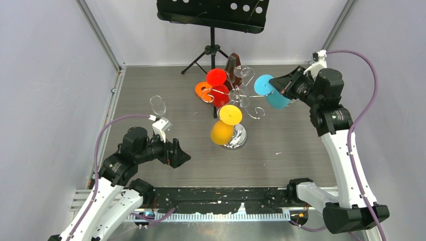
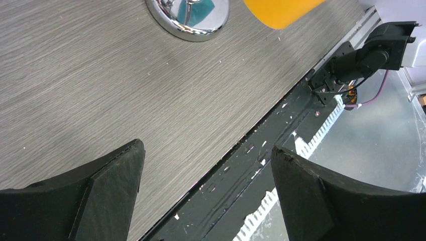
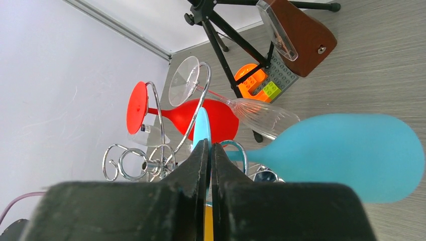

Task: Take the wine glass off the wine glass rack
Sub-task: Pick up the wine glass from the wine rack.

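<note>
Right gripper (image 3: 210,146) clenched on the foot disc of the turquoise opaque wine glass (image 3: 346,150), which hangs bowl-down from the right scroll of the shiny chrome wire rack (image 1: 235,136). Stem roughly upright; exit likely rightward, away from the post. Left gripper (image 1: 173,153) splayed wide, well apart, near left.

1. The left arm (image 1: 108,193) is folded low, with its elbow bent and its forearm reaching forward.
2. The left gripper (image 2: 208,165) points ahead and downward. Its jaws stand wide apart and nothing is between them.
3. The right arm (image 1: 346,160) rises steeply, and its wrist is turned inward at the top.
4. The right gripper (image 3: 210,145) has its jaws pressed together. The thin foot of the blue wine glass (image 3: 346,155) is pinched between the tips.
</note>
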